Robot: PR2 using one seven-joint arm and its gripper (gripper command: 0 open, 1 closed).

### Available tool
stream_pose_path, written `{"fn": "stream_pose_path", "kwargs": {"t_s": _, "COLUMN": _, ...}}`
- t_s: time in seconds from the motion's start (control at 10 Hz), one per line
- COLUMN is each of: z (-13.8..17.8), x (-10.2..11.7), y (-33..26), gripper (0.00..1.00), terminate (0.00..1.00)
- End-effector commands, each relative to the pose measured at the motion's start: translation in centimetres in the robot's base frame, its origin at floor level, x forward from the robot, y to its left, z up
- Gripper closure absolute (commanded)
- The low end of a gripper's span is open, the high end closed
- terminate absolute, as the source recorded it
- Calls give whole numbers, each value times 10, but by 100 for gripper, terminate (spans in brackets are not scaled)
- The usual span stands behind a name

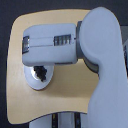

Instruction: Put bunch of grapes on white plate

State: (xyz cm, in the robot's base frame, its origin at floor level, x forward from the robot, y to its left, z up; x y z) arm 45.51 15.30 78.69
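Observation:
The white plate (39, 80) lies on the tan table towards the exterior view's left, with its upper part covered by my arm. A dark purple-black cluster, the bunch of grapes (40, 74), shows on the plate just under the arm's lower edge. Whether it rests on the plate or hangs just above it is unclear. My gripper (33, 56) is at the left end of the big grey arm, directly over the plate. Its fingers are hidden beneath the arm's housing, so their spacing and any hold on the grapes do not show.
The rounded tan table (60, 92) sits on a dark floor. My grey forearm (52, 44) and upper arm (102, 60) cover the table's middle and right side. Part of the robot's base (62, 120) shows at the bottom edge.

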Motion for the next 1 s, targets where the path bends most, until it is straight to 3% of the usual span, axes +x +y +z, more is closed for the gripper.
{"fn": "stream_pose_path", "kwargs": {"t_s": 0.0, "z": -1, "x": 7, "y": -8, "gripper": 100, "terminate": 0}}
{"fn": "stream_pose_path", "kwargs": {"t_s": 0.2, "z": 4, "x": 10, "y": -11, "gripper": 100, "terminate": 0}}
{"fn": "stream_pose_path", "kwargs": {"t_s": 0.3, "z": 9, "x": 12, "y": -15, "gripper": 0, "terminate": 0}}
{"fn": "stream_pose_path", "kwargs": {"t_s": 0.6, "z": 60, "x": 30, "y": -7, "gripper": 0, "terminate": 0}}
{"fn": "stream_pose_path", "kwargs": {"t_s": 0.9, "z": 112, "x": 48, "y": -42, "gripper": 0, "terminate": 0}}
